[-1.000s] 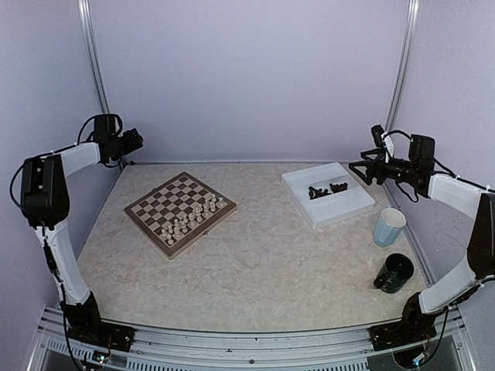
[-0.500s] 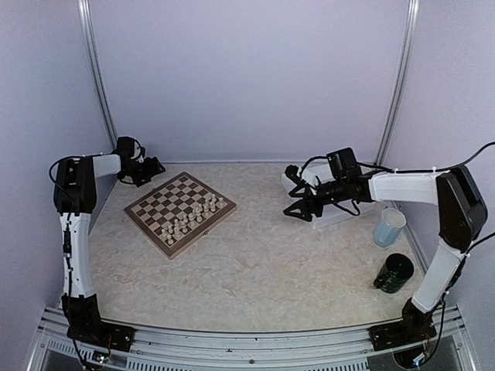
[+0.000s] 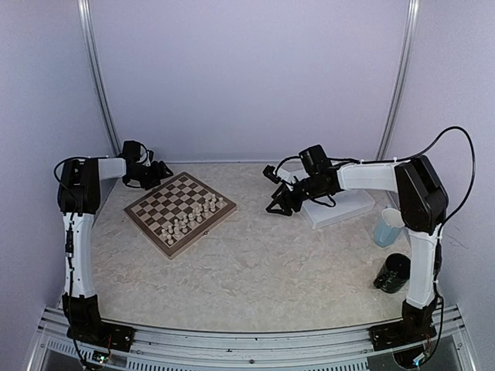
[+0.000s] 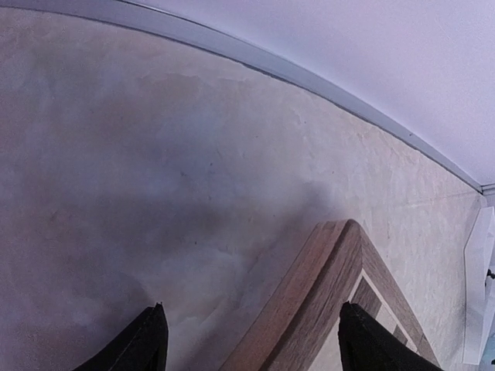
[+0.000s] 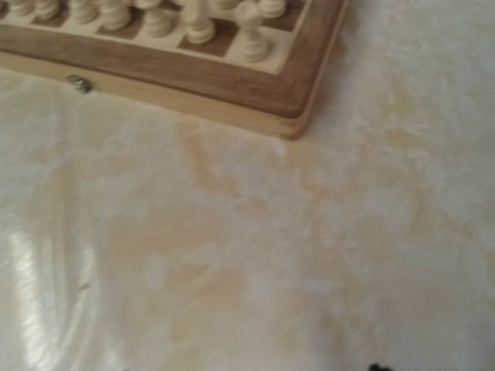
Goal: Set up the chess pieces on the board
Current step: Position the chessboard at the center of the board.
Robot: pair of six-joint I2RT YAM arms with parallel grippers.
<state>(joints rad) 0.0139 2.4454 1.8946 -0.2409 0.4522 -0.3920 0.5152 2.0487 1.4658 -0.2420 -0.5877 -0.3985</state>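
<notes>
The board [image 3: 166, 202] lies left of centre on the table, turned like a diamond. Several cream chess pieces [image 3: 193, 216] stand bunched on its near-right half. My left gripper [image 3: 161, 171] hovers low by the board's far-left corner. In the left wrist view the left gripper [image 4: 251, 332] is open, and the board's wooden corner [image 4: 332, 270] lies between its fingertips [image 4: 147, 344]. My right gripper [image 3: 273, 193] is open and empty over bare table between the board and the tray. The right wrist view looks at the board's corner [image 5: 298, 85] with cream pieces [image 5: 251, 35] along its edge.
A white tray [image 3: 344, 207] sits at the back right, partly covered by my right arm. A light blue cup [image 3: 385, 228] and a dark mug [image 3: 394, 272] stand near the right wall. The enclosure walls are close behind both arms.
Both arms swung inward and down. The left gripper came to the board's far corner. The right gripper crossed over the tray to its left side. Both narrowed a little.
</notes>
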